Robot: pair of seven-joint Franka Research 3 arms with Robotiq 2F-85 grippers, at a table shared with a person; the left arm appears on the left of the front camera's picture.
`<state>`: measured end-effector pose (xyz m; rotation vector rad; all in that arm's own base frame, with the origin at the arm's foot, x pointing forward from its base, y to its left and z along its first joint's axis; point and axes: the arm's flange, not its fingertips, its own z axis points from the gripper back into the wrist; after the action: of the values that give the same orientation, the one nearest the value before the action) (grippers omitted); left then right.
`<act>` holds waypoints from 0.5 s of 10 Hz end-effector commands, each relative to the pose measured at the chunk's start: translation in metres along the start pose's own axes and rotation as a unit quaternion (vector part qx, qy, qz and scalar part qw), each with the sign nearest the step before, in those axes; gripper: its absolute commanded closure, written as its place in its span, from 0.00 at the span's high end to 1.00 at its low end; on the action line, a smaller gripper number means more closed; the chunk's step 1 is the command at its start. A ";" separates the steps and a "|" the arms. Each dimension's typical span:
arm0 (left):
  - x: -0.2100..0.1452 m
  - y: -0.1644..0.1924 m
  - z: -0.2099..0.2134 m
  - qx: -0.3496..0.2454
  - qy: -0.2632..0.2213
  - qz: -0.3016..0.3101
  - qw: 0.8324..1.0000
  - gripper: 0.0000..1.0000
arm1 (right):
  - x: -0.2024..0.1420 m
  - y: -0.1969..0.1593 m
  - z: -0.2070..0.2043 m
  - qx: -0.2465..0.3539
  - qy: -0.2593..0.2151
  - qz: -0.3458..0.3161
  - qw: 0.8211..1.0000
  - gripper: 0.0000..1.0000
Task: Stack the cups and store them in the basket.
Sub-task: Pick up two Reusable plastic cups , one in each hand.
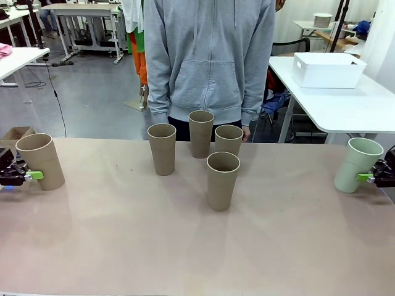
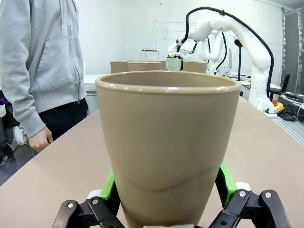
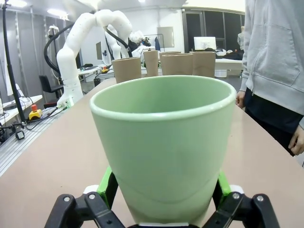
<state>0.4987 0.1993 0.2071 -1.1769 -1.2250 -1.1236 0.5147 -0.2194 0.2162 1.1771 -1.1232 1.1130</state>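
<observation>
We have a tan cup between the open fingers of the left gripper at the table's left edge, and the pale green cup between those of the right gripper opposite. White basket sitting on another table. Risk: tilted, tapered cups sliding from a low grip.

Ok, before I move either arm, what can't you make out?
- Left gripper: front view, cut by the left edge.
- Right gripper: front view, cut by the right edge.
- Basket inside: front view, its walls hide it.
- Bases of middle cups: wrist views, tan cup and green cup between the open fingers block them.
</observation>
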 end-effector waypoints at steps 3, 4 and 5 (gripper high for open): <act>-0.003 -0.017 -0.028 0.004 -0.004 -0.010 1.000 1.00 | 0.010 0.003 -0.018 -0.016 0.000 -0.007 1.000 1.00; -0.004 -0.020 -0.032 0.005 -0.008 -0.011 1.000 1.00 | 0.010 0.004 -0.019 -0.015 0.000 -0.007 1.000 1.00; -0.004 -0.021 -0.036 0.007 -0.013 -0.013 1.000 1.00 | 0.009 0.004 -0.021 -0.015 0.001 -0.008 1.000 1.00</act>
<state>0.4884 0.1720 0.2040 -1.2001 -1.2193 -1.1220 0.5138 -0.2089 0.2189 1.1788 -1.1190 1.1130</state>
